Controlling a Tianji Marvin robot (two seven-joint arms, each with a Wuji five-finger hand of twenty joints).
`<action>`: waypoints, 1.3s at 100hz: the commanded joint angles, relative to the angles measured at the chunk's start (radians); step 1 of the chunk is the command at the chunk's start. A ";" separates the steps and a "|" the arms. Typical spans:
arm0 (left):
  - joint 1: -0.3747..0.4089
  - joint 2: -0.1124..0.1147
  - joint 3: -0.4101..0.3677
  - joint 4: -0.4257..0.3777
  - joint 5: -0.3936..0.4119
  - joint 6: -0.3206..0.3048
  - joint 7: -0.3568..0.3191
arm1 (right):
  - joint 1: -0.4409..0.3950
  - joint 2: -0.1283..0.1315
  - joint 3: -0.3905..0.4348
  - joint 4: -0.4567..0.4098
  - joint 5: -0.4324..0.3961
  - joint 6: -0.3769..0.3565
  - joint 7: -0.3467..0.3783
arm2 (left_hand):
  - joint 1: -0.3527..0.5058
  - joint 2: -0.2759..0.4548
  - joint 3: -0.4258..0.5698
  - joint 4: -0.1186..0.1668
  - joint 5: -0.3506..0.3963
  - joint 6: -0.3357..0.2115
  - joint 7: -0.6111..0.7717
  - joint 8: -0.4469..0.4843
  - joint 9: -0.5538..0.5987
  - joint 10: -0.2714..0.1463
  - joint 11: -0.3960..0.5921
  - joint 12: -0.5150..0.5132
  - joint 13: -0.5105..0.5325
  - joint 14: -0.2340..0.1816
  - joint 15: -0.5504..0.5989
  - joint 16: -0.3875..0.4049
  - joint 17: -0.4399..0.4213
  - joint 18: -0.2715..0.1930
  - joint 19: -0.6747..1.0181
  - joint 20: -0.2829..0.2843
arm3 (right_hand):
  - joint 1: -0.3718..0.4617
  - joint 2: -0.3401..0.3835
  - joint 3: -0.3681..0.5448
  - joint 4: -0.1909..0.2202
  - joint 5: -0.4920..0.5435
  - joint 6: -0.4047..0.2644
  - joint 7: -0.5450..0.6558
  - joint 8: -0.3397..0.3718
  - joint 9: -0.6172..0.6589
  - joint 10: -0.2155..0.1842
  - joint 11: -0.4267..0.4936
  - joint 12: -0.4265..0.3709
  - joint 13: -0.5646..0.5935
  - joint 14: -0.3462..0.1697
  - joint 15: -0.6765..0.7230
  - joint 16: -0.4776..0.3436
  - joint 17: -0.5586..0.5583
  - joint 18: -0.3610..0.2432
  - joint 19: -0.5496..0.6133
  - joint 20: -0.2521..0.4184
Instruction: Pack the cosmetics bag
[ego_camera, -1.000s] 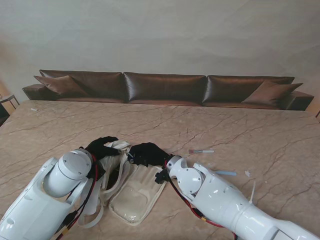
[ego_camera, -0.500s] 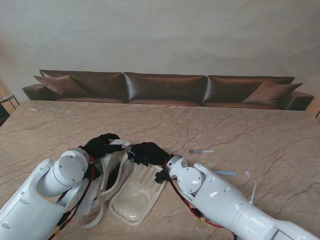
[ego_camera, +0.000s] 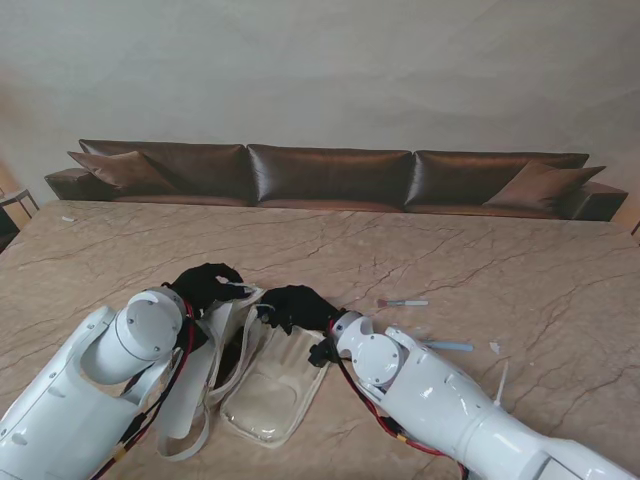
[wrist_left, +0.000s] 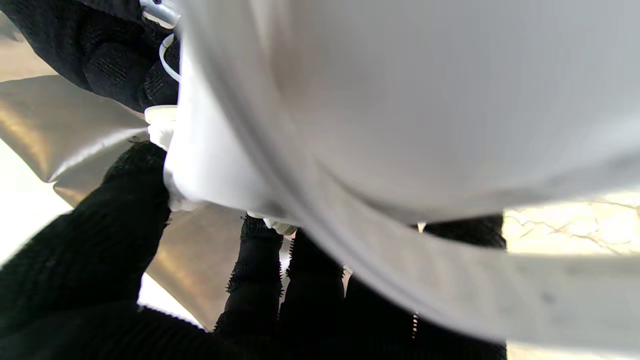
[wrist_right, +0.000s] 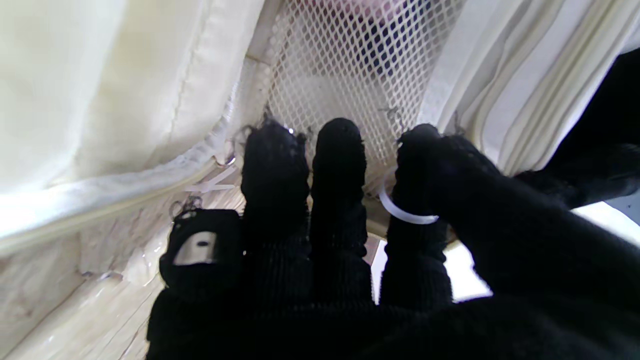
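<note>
The cosmetics bag (ego_camera: 262, 385) is unzipped and gaping on the marble table (ego_camera: 520, 270), close to me, between both arms. The left hand (ego_camera: 203, 285) is gripping the bag's far edge, fingers curled around the cream fabric. The right hand (ego_camera: 295, 306) is at the bag's edge, outside the mesh pocket (wrist_right: 360, 65), one finger hooked through a white ring (wrist_right: 400, 212), apparently a zipper pull. Judging by this, zipping is under way; next calls for a steady pull along the track. A makeup brush (ego_camera: 403, 302) is waiting unpacked just right, with open tabletop beyond

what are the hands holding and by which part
Left hand grips the cosmetics bag by its far edge. Right hand has a finger through a white loop at the bag's opening.
</note>
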 joint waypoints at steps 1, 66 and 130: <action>0.008 -0.001 0.008 0.008 -0.004 0.000 -0.012 | 0.004 -0.014 -0.002 0.005 0.007 -0.002 -0.002 | 0.206 0.013 0.106 -0.019 0.168 -0.070 0.406 0.072 0.145 -0.152 0.144 0.081 0.074 -0.022 0.055 0.025 0.076 -0.019 0.094 -0.041 | 0.040 0.067 -0.015 0.037 -0.002 -0.054 0.034 0.045 -0.029 0.007 -0.046 -0.038 -0.016 0.024 -0.047 -0.028 -0.001 -0.016 0.039 0.009; -0.026 -0.028 -0.060 0.019 -0.398 0.234 -0.038 | 0.001 -0.066 0.028 0.069 0.167 -0.087 0.007 | 0.703 0.377 -0.652 0.067 -0.120 0.031 0.560 0.444 0.135 -0.255 0.445 -0.046 0.201 -0.049 0.226 0.067 0.211 -0.034 0.289 -0.083 | 0.071 0.119 -0.081 0.031 -0.046 -0.064 0.050 0.123 -0.108 0.014 -0.135 -0.170 -0.121 0.010 -0.294 -0.167 -0.110 0.028 -0.153 -0.009; -0.002 -0.051 -0.063 0.056 -0.384 0.166 0.031 | 0.033 -0.095 0.013 0.175 0.182 -0.159 0.050 | -0.017 0.203 0.058 0.068 -0.276 0.104 0.160 0.210 -0.134 -0.185 0.262 0.020 -0.098 0.057 0.028 0.089 -0.153 -0.001 0.072 0.109 | 0.073 0.120 -0.088 0.030 -0.046 -0.074 0.037 0.128 -0.131 -0.017 -0.162 -0.199 -0.160 -0.016 -0.414 -0.259 -0.174 0.055 -0.283 -0.057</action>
